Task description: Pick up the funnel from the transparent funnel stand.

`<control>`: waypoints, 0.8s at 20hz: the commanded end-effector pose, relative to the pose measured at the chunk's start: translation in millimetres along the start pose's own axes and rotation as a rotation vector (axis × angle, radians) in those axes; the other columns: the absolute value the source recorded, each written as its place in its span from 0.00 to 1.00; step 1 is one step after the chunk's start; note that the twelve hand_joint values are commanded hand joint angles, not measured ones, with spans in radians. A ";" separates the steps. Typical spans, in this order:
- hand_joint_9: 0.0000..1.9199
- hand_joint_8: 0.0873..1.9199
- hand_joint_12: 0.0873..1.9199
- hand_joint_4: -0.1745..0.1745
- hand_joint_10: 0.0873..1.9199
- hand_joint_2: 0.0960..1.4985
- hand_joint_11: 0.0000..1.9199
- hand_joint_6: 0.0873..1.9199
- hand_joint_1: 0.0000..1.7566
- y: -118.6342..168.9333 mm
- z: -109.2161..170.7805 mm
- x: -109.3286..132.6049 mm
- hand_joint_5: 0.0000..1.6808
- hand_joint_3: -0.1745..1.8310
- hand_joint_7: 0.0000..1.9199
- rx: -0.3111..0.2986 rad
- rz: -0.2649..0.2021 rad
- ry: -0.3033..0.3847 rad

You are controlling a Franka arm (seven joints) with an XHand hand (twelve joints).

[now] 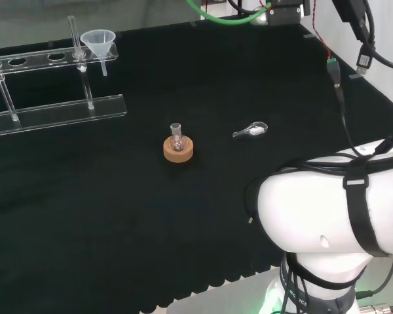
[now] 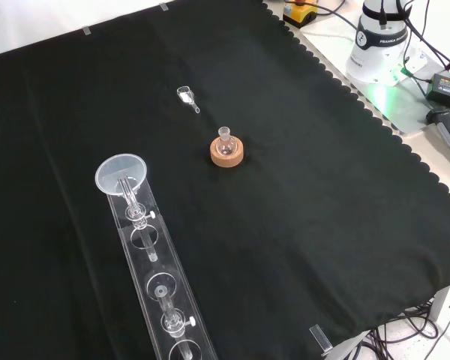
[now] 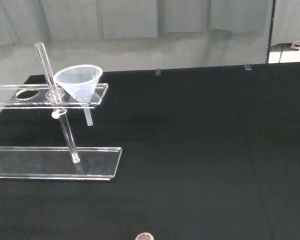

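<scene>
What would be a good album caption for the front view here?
Clear funnel seated in the end hole of its transparent stand, small flask on a cork ring nearby on black cloth.

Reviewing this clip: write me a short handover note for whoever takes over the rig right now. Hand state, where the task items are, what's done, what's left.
Robot hand: I cannot tell whether its fingers are open or shut.
Funnel: sits in the end hole of the transparent funnel stand, spout hanging down through the upper shelf; the head view shows it at the far left of the cloth.
Other items: a small flask on a cork ring mid-cloth, and a small clear scoop lying apart from it.
Done: nothing visible yet; the funnel is untouched in the stand.
Left: reach the stand, grasp the funnel, lift it straight up clear of the hole.
</scene>
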State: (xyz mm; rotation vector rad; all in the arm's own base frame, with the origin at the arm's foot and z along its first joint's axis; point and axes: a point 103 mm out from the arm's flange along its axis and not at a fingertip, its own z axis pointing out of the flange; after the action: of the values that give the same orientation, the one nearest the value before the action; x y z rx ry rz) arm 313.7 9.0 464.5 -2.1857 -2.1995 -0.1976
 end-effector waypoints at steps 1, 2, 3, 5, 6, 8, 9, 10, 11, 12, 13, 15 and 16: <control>0.00 0.00 0.00 0.72 0.00 0.56 0.00 0.00 0.08 104.0 32.7 9.8 0.00 0.09 0.00 0.033 -0.074 0.053; 0.00 0.00 0.00 0.73 0.00 0.56 0.00 0.00 0.08 112.4 36.2 17.3 0.00 0.09 0.00 0.033 -0.076 0.045; 0.00 0.00 0.00 0.73 0.00 0.56 0.00 0.00 0.08 119.8 38.9 21.3 0.00 0.09 0.00 0.033 -0.085 0.046; 0.00 0.00 0.00 0.73 0.00 0.56 0.00 0.00 0.08 138.4 46.2 33.6 0.00 0.09 0.00 0.031 -0.079 0.058; 0.00 0.00 0.00 0.73 0.00 0.56 0.00 0.00 0.08 146.6 49.4 39.1 0.00 0.09 0.00 0.028 -0.075 0.058; 0.00 0.00 0.00 0.72 0.00 0.56 0.00 0.00 0.08 161.9 56.5 48.6 0.00 0.09 0.00 0.023 -0.089 0.056; 0.00 0.00 0.00 0.72 0.00 0.56 0.00 0.00 0.09 169.9 60.9 55.3 0.00 0.09 0.00 0.018 -0.092 0.055; 0.00 0.00 0.00 0.72 0.00 0.56 0.01 0.00 0.09 177.1 65.5 61.9 0.00 0.09 0.00 0.012 -0.092 0.052; 0.00 0.00 0.00 0.72 0.00 0.56 0.01 0.00 0.09 183.7 70.7 67.7 0.00 0.09 0.00 0.007 -0.087 0.053; 0.00 0.00 0.00 0.72 0.00 0.56 0.01 0.00 0.09 189.8 76.1 73.2 0.00 0.09 0.00 0.008 -0.081 0.052; 0.00 0.00 0.00 0.71 0.00 0.56 0.01 0.00 0.09 196.0 82.3 79.8 0.00 0.09 0.00 0.011 -0.081 0.051; 0.00 0.00 0.00 0.71 0.00 0.56 0.02 0.00 0.09 207.0 94.3 91.3 0.00 0.09 0.00 0.025 -0.089 0.045; 0.00 0.00 0.00 0.71 0.00 0.56 0.02 0.00 0.09 211.3 99.2 95.5 0.00 0.09 0.00 0.029 -0.094 0.041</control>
State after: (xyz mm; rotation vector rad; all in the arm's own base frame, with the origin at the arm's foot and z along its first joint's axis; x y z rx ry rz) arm 470.0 57.2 405.9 -2.0670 -2.2188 -0.1440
